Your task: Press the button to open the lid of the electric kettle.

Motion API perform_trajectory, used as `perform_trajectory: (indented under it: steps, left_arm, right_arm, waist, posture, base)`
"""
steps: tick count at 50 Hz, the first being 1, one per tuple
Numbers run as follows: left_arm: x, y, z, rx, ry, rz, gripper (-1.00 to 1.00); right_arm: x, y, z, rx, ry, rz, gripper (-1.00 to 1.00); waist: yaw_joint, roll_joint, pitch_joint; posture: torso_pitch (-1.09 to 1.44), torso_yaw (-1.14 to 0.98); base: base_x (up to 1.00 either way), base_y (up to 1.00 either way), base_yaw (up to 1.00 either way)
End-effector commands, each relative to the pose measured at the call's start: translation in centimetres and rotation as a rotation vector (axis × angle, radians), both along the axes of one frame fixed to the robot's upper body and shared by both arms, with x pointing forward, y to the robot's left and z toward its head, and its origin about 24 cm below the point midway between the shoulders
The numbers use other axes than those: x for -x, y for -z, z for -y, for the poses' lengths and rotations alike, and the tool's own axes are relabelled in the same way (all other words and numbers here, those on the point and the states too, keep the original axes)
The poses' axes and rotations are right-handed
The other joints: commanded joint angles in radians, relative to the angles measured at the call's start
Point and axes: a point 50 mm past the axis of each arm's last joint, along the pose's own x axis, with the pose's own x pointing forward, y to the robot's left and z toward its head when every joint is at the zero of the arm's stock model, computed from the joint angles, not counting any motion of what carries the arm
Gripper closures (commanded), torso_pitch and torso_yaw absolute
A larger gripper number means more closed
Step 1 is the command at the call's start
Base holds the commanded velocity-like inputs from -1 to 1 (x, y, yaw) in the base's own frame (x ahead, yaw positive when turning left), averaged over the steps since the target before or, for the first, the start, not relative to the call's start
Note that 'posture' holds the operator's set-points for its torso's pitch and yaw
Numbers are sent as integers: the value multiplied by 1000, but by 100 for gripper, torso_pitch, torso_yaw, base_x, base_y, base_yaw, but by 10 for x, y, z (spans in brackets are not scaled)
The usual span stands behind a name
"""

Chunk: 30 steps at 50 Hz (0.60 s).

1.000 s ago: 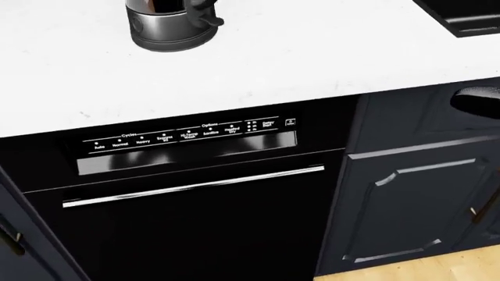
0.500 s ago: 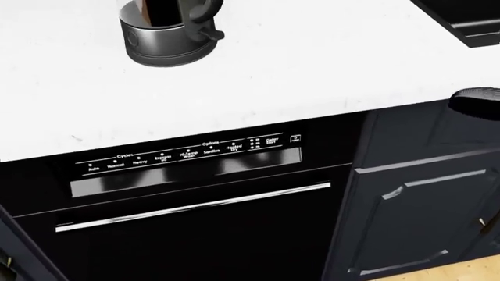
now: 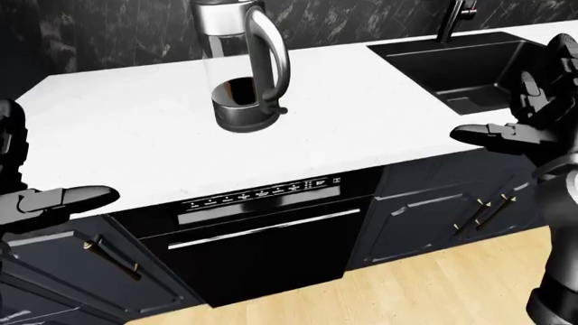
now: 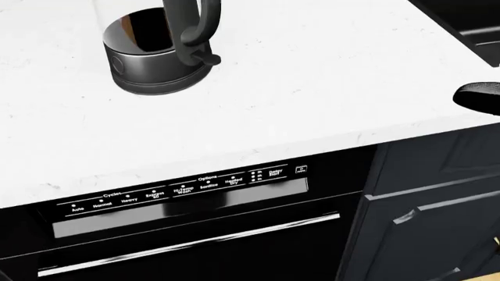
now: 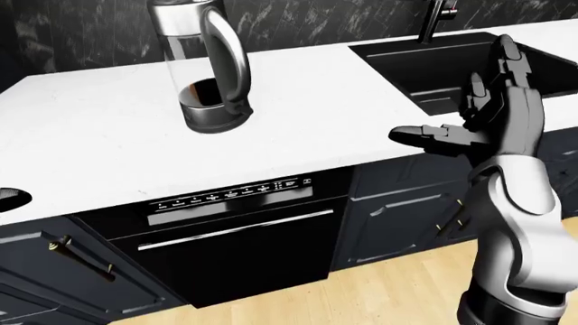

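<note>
**A:** Left-eye view first. How does the electric kettle (image 3: 239, 64) stand?

**B:** Upright on the white counter (image 3: 361, 128), its long axis straight up. The curved handle (image 3: 271, 57) sits on its right side in that view, turned toward the right hand. The clear body rises from a dark metal base (image 3: 242, 115); the top is cut off by the frame, so the lid and its button cannot be made out.

**A:** Where is it relative to the hands?

**B:** Well apart from both, up and to the left of the right hand (image 5: 469, 125), up and to the right of the left hand (image 3: 40, 196).

**A:** And the hands themselves?

**B:** Right hand spread wide, fingers raised, thumb out toward the kettle's side, nothing in it; it hovers at the counter's edge, just beside the black sink (image 5: 434, 64). Left hand also empty, fingers stretched out flat at the counter's near-left corner.

**A:** What differs from half a second ago?

**B:** The head view has shifted: the kettle base sits lower and looks larger, and the dishwasher (image 4: 187, 234) panel has slid down the frame. Everything moved together, so the camera moved, not the things.

**A:** What does one view give that another lacks?

**B:** The head view shows only the kettle's base and lower handle, plus a dark sliver of the right hand at its right edge. The eye views show the tall body, the faucet (image 3: 456, 17) and the wooden floor (image 5: 361, 298).
</note>
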Motion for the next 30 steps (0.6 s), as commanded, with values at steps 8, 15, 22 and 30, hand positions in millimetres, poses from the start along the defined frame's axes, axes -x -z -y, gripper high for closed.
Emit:
perform_trajectory:
  steps: [8,15,22,30]
  left_arm:
    - [4,-12,4,-42,7,70,-100]
    - [5,-12,4,-41,7,72,-100]
    - [6,-12,4,-41,7,72,-100]
    - [6,-14,4,-40,5,74,-100]
  right_arm:
    - [7,-20,3,31,23,92,-100]
    - [8,-20,3,22,18,91,-100]
    - [8,-20,3,20,17,91,-100]
    - [8,-23,3,13,18,95,-100]
  waist:
    - [6,-72,-17]
    - [-10,-102,-35]
    - [-20,-8,-25]
    - [-3,-29,-29]
  posture:
    - [0,0]
    - [0,0]
    - [0,0]
    - [0,0]
  base:
    - [17,10,0]
    - [14,13,0]
    - [11,14,0]
    - [10,16,0]
